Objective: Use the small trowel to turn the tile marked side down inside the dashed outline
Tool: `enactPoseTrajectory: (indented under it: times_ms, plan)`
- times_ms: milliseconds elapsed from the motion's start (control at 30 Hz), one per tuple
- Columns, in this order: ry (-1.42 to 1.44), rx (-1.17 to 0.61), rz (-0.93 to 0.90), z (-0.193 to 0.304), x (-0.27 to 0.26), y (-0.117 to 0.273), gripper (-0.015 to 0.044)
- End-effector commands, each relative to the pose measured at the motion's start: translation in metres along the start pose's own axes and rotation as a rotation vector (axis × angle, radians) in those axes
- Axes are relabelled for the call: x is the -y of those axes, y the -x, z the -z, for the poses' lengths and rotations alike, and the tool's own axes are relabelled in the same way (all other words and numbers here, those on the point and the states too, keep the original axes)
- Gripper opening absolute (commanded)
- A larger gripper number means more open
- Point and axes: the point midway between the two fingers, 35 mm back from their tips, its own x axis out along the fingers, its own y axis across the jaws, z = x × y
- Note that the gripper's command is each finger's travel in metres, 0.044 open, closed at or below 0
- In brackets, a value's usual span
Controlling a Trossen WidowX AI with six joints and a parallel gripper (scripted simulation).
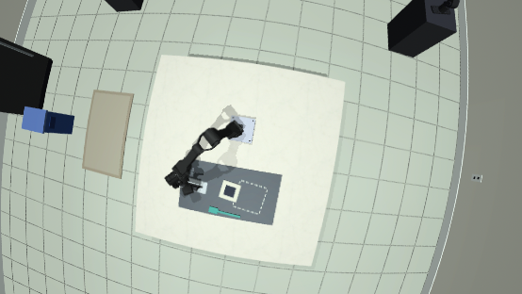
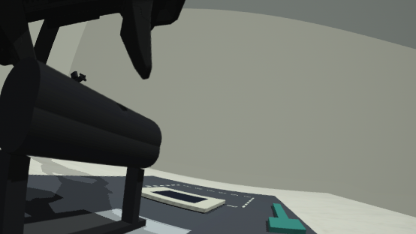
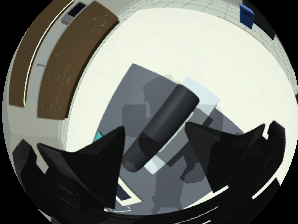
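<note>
The tile (image 1: 230,190) (image 2: 180,196) (image 3: 125,192) lies flat on the mat (image 1: 274,203) (image 3: 132,82), dark marked side up, across the left edge of the dashed outline (image 1: 259,213). What looks like the trowel has a thick black handle (image 2: 94,112) (image 3: 170,112) on two posts over a pale flat blade (image 2: 165,225) (image 3: 202,92), at the mat's left end. My gripper (image 1: 201,181) (image 3: 156,128) is open and empty above this handle. In the wrist view the handle lies slanted between the fingertips, seen below them. In the exterior view a fingertip hangs clear above it. The arm partly hides the trowel in the top view.
A flat teal piece (image 1: 214,210) (image 2: 287,225) with a wide head and a narrow bar lies along the mat's front edge, beside the tile. The arm's pale base plate (image 1: 250,129) is on the table (image 1: 292,113) behind the mat. My forearm reaches over the mat's back left corner.
</note>
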Motion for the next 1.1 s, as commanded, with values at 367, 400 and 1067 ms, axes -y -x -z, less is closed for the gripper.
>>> enactPoseTrajectory:
  times_ms: [367, 400, 1067]
  plan:
    - [-0.519, 0.04, -0.146, 0.03, 0.002, 0.005, 0.03]
    - [-0.551, 0.04, -0.156, 0.032, 0.002, 0.006, 0.03]
    - [-0.662, 0.036, -0.191, 0.037, 0.0, -0.003, 0.03]
